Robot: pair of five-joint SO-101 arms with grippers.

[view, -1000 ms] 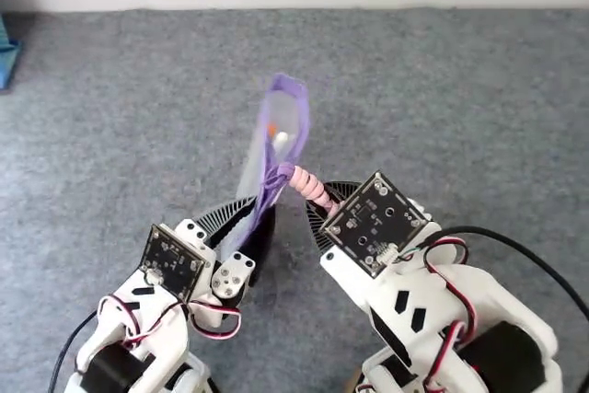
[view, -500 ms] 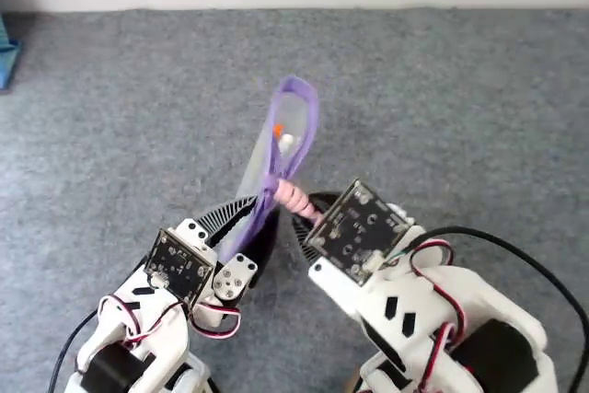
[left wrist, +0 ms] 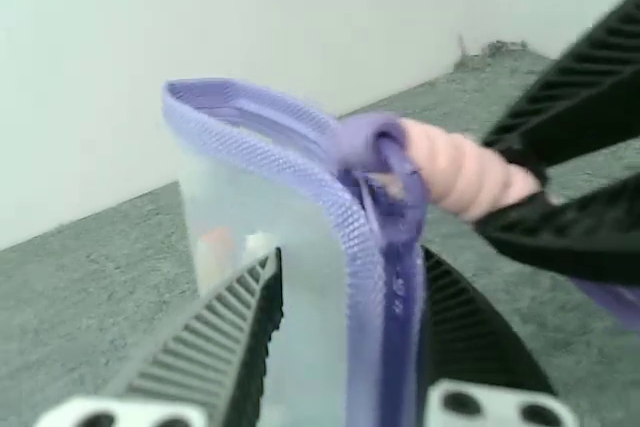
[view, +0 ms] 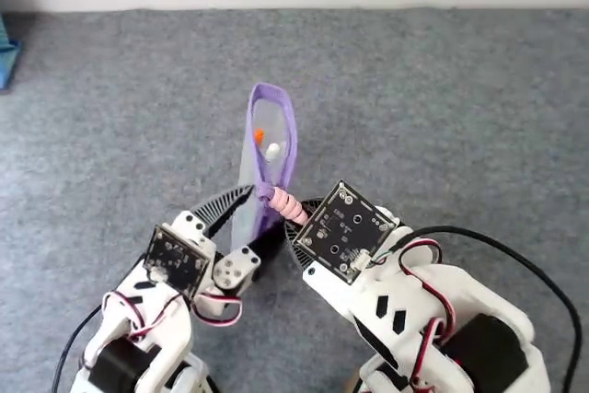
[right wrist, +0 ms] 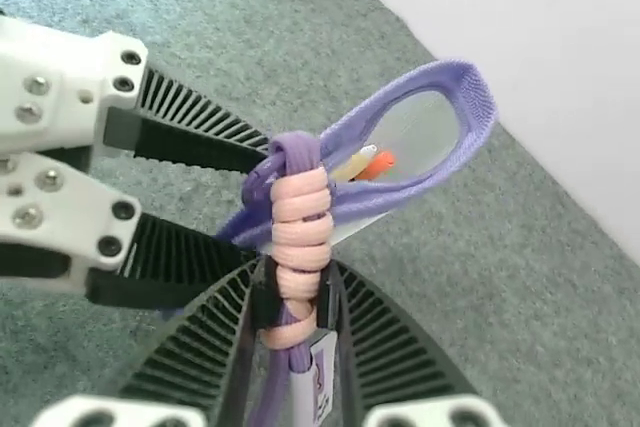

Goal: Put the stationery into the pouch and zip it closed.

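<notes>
We hold the pouch (view: 262,149) upright above the grey table (view: 442,98), between the two arms. The left gripper (view: 250,218) is part open around its lower edge. The right gripper (view: 296,218) is closed on the pink pull (view: 283,202) knotted to the zip.

Over the last second the right gripper has drawn the pull in toward the left gripper. The pouch has swung from a lean to the right to nearly vertical, and the two grippers now sit just beside each other.

The stationery (view: 265,142) is inside. Its orange and white tips show through the clear wall near the top. In the right wrist view the purple rim (right wrist: 440,97) gapes in a loop around those tips (right wrist: 365,162), so we judge the zip not yet closed.

Packing looks done and closing is the step in hand. The pull (left wrist: 460,167) sits at one end of the mouth, so it probably has to travel along the rim while the left gripper (left wrist: 345,297) holds firm. The pouch is soft and may fold instead of letting the zip run.
</notes>
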